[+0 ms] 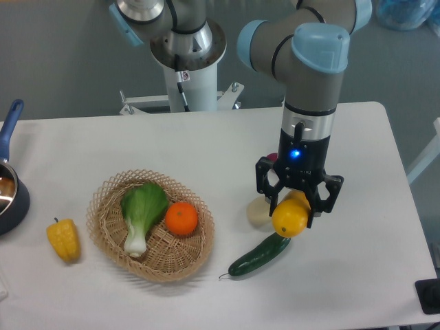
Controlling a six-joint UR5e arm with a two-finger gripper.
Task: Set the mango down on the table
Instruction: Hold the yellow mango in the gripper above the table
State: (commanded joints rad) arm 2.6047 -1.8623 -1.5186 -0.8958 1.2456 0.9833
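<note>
- Here the mango (pixel 290 217) sits between the black fingers of the gripper (pixel 298 206), which close on it from both sides
- It hangs over the table (pixel 357 275), above the upper end of a cucumber (pixel 260 256); whether it touches anything below, I cannot tell
- Its long axis seems to tilt from lower left to upper right, partly hidden
- Smooth yellow-orange oval skin; the tabletop is plain matte white; a woven wicker basket (pixel 110 237) stands well apart to the left
</note>
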